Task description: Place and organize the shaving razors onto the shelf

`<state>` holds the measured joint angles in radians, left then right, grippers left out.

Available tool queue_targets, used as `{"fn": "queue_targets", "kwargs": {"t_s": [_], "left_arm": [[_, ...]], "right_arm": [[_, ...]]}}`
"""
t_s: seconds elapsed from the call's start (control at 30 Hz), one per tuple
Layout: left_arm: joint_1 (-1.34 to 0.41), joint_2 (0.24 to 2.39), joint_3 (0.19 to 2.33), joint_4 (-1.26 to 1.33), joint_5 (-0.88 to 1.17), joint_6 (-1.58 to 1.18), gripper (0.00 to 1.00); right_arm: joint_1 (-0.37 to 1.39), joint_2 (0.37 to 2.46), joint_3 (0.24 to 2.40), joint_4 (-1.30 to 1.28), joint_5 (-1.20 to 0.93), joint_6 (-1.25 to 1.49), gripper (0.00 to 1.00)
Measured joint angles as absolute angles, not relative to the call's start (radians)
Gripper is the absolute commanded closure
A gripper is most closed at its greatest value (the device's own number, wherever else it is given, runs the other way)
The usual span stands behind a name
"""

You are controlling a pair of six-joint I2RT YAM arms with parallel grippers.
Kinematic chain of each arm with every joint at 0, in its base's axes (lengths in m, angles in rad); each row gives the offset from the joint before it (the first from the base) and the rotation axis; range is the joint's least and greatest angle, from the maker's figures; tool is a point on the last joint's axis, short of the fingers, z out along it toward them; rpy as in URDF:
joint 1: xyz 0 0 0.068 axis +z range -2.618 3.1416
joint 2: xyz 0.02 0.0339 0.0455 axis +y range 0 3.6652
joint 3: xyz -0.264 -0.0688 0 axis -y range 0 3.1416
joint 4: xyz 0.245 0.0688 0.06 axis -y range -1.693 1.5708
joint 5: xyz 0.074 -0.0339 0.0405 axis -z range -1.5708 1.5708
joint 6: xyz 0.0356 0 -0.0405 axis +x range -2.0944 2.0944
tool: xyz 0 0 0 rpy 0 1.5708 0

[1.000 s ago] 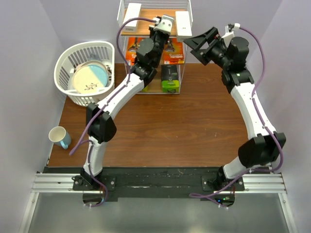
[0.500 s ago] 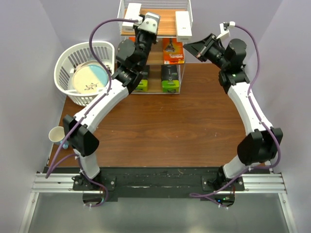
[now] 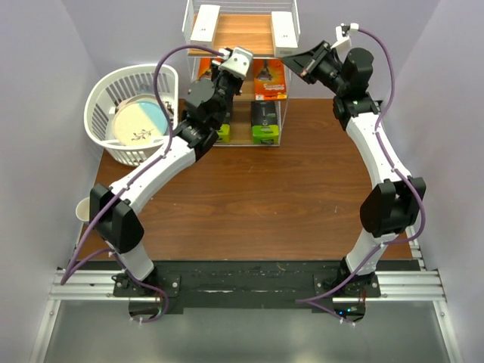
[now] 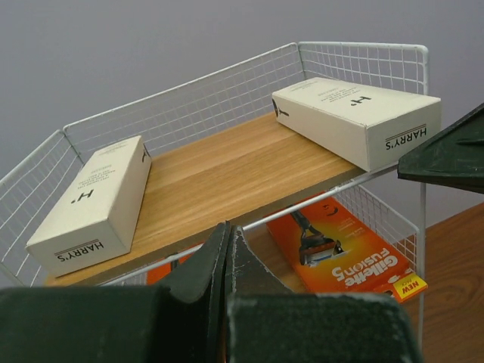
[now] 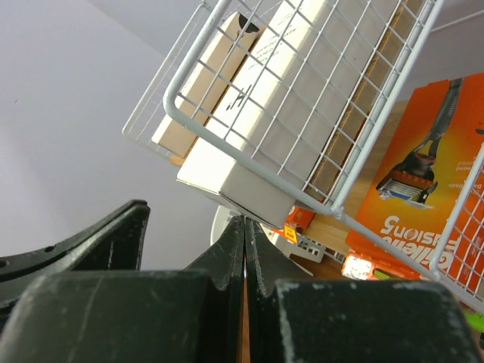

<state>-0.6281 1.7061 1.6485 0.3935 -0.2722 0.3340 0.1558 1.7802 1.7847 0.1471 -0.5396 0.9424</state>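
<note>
The shelf (image 3: 193, 53) stands at the table's far edge. Two white HARRY'S boxes lie on its top board (image 4: 219, 174), one at the left (image 4: 94, 200) and one at the right (image 4: 355, 117). An orange razor box (image 3: 269, 79) lies on the middle tier, and a black-and-green pack (image 3: 264, 125) on the lowest; a second green pack (image 3: 221, 134) is half hidden by my left arm. My left gripper (image 3: 229, 73) is shut and empty just in front of the top tier's front wire (image 4: 302, 206). My right gripper (image 3: 290, 68) is shut and empty beside the shelf's right front corner.
A white slatted basket (image 3: 132, 83) holding a plate (image 3: 140, 121) sits left of the shelf. A mug (image 3: 81, 210) peeks out behind my left arm's elbow at the left table edge. Purple walls close in on three sides.
The right gripper closed from open and moved in toward the shelf's right corner. The left gripper drew back from over the top tier to the shelf's front, still shut.
</note>
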Motion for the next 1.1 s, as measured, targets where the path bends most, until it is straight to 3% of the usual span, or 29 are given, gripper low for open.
{"fn": "queue_targets", "kwargs": {"t_s": [1.1], "left_arm": [[-0.628, 1.66, 1.594, 0.379, -0.281, 0.333, 1.0]], "right_arm": [[0.162, 1.855, 1.894, 0.099, -0.49, 0.982, 1.0]]}}
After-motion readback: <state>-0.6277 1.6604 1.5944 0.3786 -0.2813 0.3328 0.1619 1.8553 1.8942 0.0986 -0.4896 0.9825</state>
